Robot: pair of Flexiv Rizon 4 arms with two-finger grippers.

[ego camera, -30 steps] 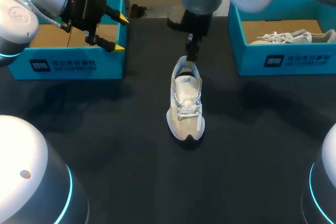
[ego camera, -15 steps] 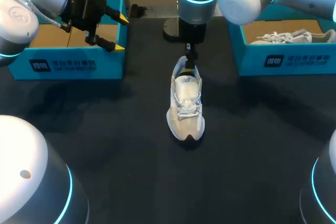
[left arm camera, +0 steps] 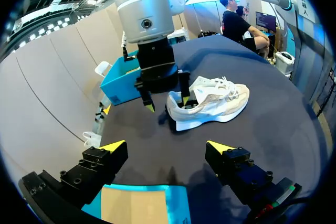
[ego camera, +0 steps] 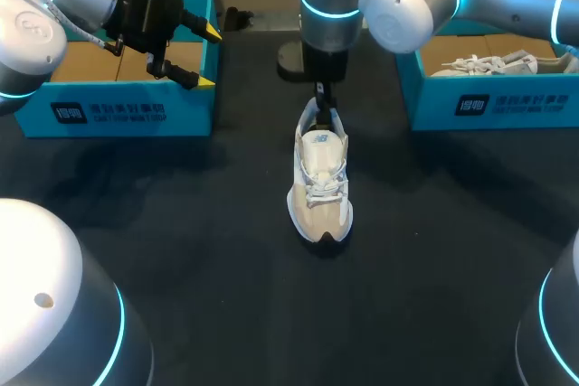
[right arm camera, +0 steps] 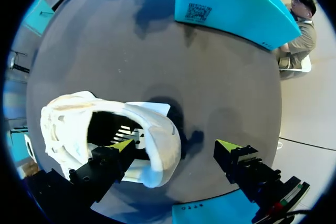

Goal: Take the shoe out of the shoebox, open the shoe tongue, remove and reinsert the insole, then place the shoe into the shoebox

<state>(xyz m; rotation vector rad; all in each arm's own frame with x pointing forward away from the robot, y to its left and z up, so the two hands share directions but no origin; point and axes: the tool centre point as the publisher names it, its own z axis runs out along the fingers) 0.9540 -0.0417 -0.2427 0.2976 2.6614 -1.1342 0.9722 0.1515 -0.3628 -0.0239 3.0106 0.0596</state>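
Note:
A white and beige shoe (ego camera: 321,178) lies on the black table, toe toward me. In the head view my right gripper (ego camera: 318,104) hangs straight down over its heel. The right wrist view shows that gripper (right arm camera: 176,146) open, one finger inside the shoe's (right arm camera: 100,129) mouth, the other behind the heel, the heel collar between them untouched. My left gripper (ego camera: 206,56) stands open over the left shoebox (ego camera: 118,115), holding nothing. From the left wrist view its gripper (left arm camera: 165,146) faces the shoe (left arm camera: 212,103) and the right gripper (left arm camera: 167,100).
At the back right is a second blue shoebox (ego camera: 488,101) with another white shoe (ego camera: 507,62) inside. The left shoebox (right arm camera: 231,3) shows a cardboard floor. Bare black tabletop lies around and in front of the shoe.
My right arm has shifted left and come down, bringing its open gripper from above the heel down around the heel collar. The left arm and the shoe have not moved.

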